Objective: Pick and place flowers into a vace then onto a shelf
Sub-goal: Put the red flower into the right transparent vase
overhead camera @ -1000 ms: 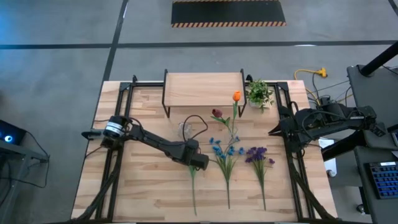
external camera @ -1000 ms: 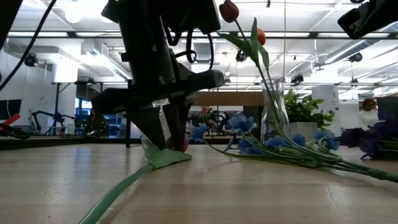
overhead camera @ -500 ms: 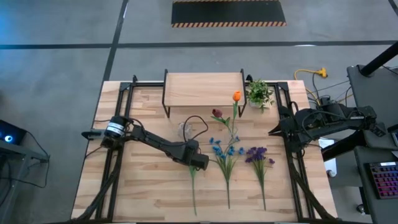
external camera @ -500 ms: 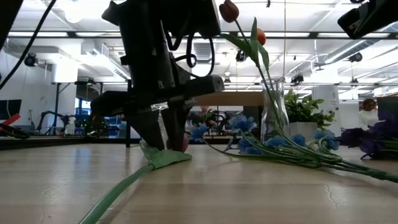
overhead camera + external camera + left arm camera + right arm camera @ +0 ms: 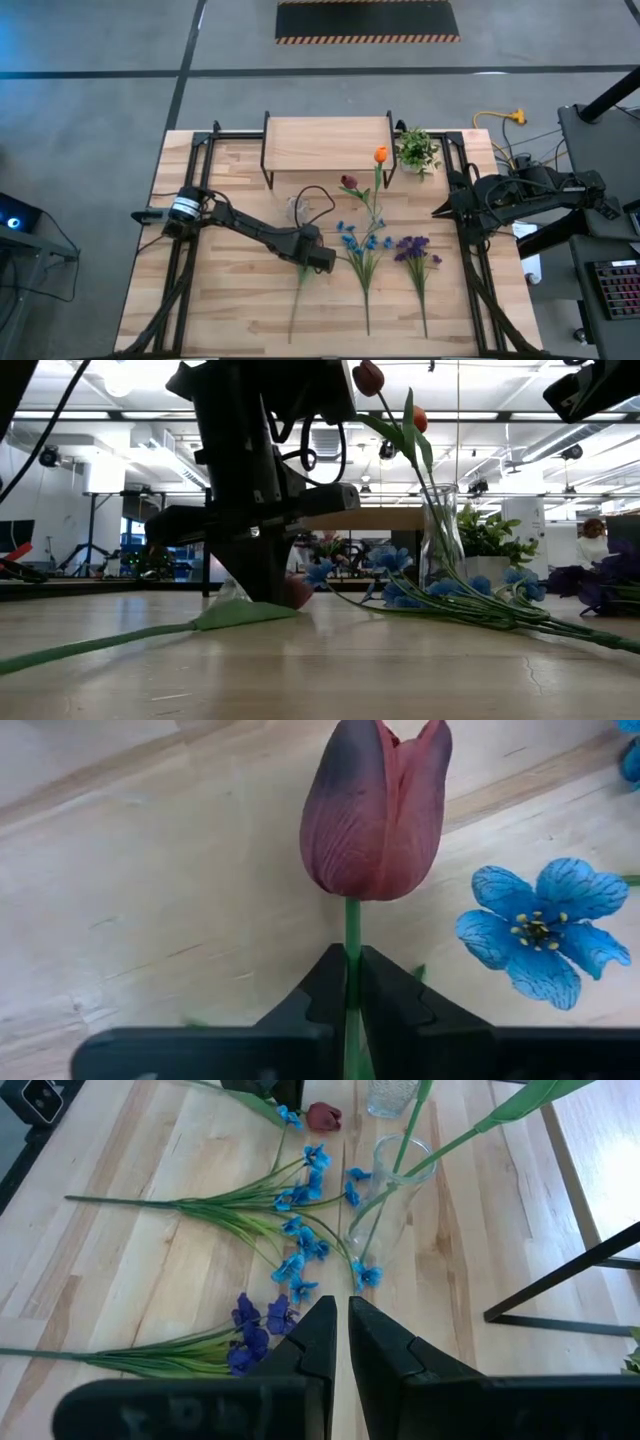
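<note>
No readable text or labels

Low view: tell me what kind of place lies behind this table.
Probably a robotics lab or workshop hall: open ceiling with ducts, other equipment stands, and a person at a workstation.

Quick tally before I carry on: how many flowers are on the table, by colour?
Dark red tulip: 1
Orange tulip: 1
Maroon tulip: 1
Blue bunch: 1
Purple bunch: 1
Total: 5
</note>
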{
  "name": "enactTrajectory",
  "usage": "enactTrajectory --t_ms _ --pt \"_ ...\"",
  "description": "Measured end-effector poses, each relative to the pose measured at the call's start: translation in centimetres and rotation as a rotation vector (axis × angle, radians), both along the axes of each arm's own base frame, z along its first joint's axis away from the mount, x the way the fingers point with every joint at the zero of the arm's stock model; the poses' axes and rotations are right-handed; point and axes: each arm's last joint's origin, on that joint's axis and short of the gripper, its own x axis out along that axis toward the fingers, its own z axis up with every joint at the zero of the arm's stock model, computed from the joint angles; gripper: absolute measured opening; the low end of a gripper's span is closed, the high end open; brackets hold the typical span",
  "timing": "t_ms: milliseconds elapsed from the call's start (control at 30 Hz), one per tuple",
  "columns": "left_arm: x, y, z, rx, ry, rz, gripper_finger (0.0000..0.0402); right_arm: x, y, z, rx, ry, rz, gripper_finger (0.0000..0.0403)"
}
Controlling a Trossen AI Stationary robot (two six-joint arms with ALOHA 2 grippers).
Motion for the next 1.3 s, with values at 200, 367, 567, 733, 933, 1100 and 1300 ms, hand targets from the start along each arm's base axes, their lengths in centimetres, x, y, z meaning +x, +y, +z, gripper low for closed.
enactTrajectory --t_ms 200,367,567,733,933,1100,1300 --pt "-0.2 -0.1 1.3 -0.027 -0.028 -0.008 0.0009 0.0 0.0 0.0 0.001 0.0 -0.001 0.0022" --pt "-0.6 -0.1 3.0 -0.027 -0.069 -0.012 0.001 0.0 0.0 0.0 0.006 0.0 -0.005 0.0022" --pt "-1.7 -0.2 6.0 -0.032 -0.131 -0.043 0.001 0.0 0.0 0.0 0.007 0.001 -0.006 0.0022" --pt "-2.6 -0.1 9.2 0.01 -0.236 -0.076 0.001 0.0 0.0 0.0 0.005 0.0 -0.006 0.0022" --pt "-3.2 0.2 13.3 0.119 -0.431 -0.157 0.001 0.0 -0.1 0.0 -0.021 -0.003 -0.016 0.0022" --pt "-2.4 0.0 17.0 0.254 -0.721 -0.313 0.001 0.0 -0.1 0.0 -0.045 -0.007 -0.021 0.0022" --pt "-1.2 -0.4 20.5 0.476 -1.036 -0.468 0.001 0.0 -0.2 0.0 -0.066 -0.011 -0.044 0.0022"
